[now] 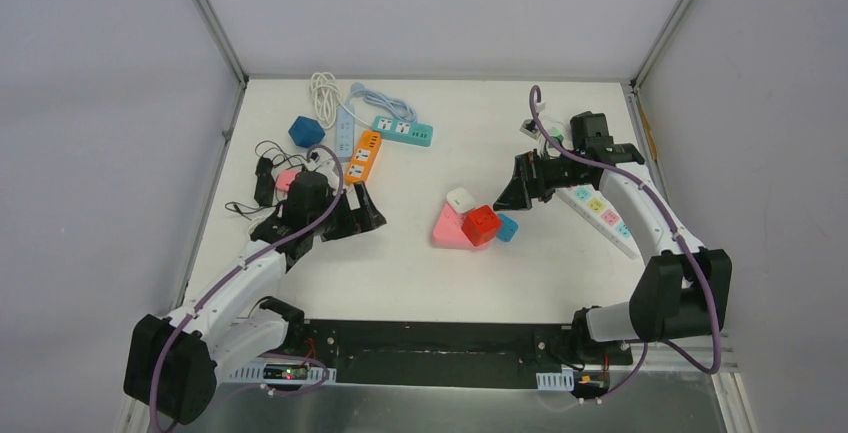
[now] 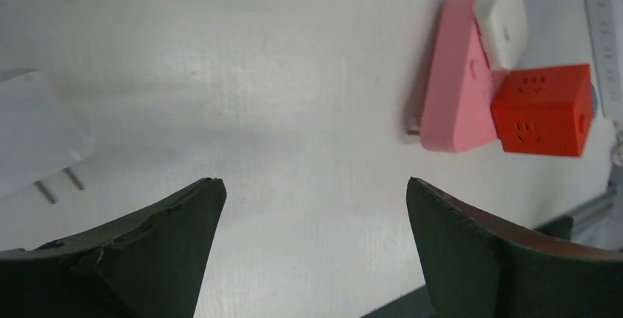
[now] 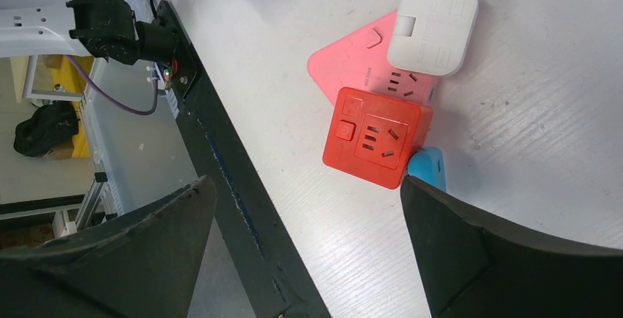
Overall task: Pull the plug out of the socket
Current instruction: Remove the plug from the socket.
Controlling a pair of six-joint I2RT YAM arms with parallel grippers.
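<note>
Left hand (image 2: pixel 312 193) and right hand (image 3: pixel 305 186) wide open, empty; red plastic cube socket (image 3: pixel 376 136) just ahead of right hand.

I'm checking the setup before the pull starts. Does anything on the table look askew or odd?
Mainly the middle cluster: the red cube sits crooked over the edge of the pink socket, beside the white plug, with a blue piece tucked at its corner. A black adapter lies in tangled cables at far left.
</note>
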